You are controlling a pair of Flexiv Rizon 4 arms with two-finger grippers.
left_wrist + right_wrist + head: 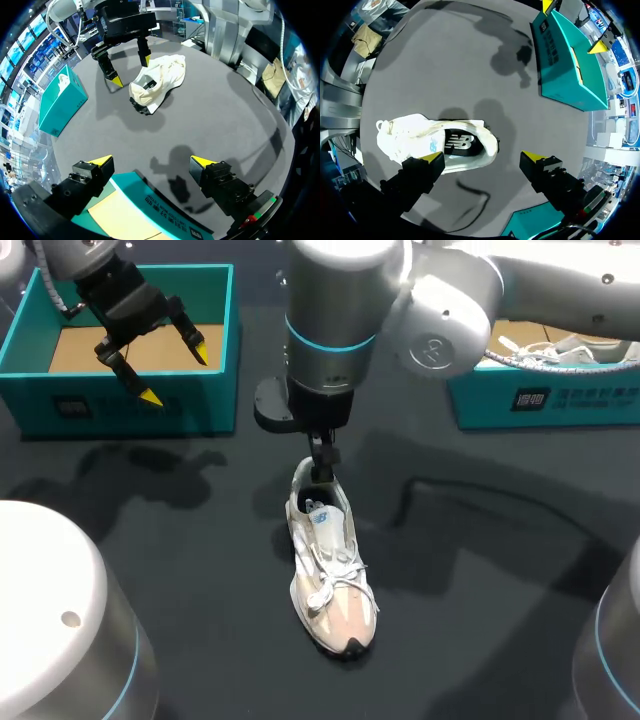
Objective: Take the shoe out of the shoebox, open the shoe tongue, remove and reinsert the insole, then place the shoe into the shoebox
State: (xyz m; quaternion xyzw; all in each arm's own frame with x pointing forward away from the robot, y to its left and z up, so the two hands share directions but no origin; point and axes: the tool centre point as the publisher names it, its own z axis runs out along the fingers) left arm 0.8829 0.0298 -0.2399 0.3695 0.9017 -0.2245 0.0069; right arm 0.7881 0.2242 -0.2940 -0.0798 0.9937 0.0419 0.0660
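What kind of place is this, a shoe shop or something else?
Probably a robot test lab, not a shop: the left gripper and right gripper, on robot arms, hang above a dark table with one white shoe and an open teal shoebox.

A dark grey surface (480,570) is seen, crossed by soft shadows. At its far right side a second teal box (560,400) is set, open at the top. White laced items (545,348) are seen inside it; what they are cannot be told.
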